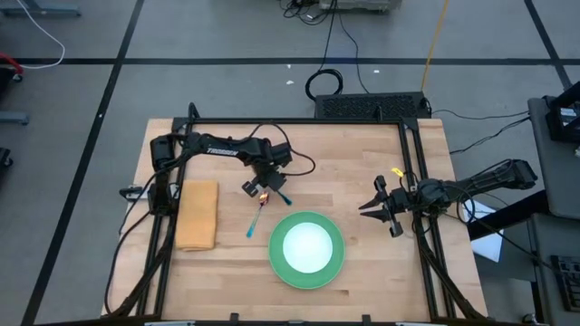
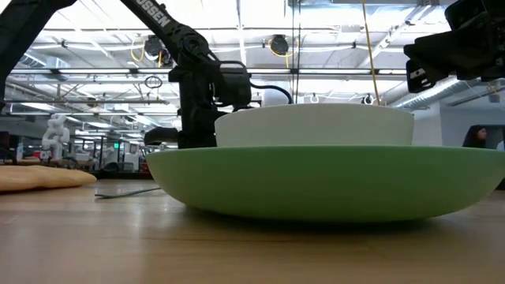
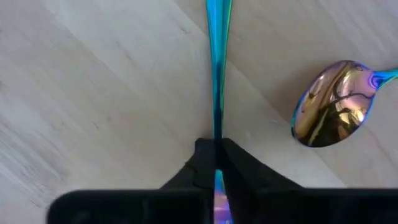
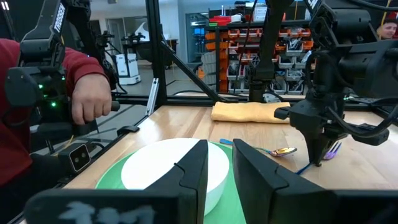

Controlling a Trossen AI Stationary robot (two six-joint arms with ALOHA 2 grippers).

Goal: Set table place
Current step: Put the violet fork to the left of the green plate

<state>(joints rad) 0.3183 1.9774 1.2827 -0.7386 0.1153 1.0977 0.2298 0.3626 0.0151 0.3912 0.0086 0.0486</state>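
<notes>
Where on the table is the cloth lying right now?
In the high view, the cloth lies flat near the table's left side, left of the fork and plate.

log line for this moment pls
left hand shut on fork | spoon lies beside it | bowl sits in plate | right hand waits off right of the plate

On my counter (image 1: pixel 362 172) I count one of each — plate (image 1: pixel 276 260), bowl (image 1: pixel 307 245), cloth (image 1: pixel 198 214), fork (image 1: pixel 254 223), spoon (image 1: pixel 264 198) — plus my two arms.
</notes>
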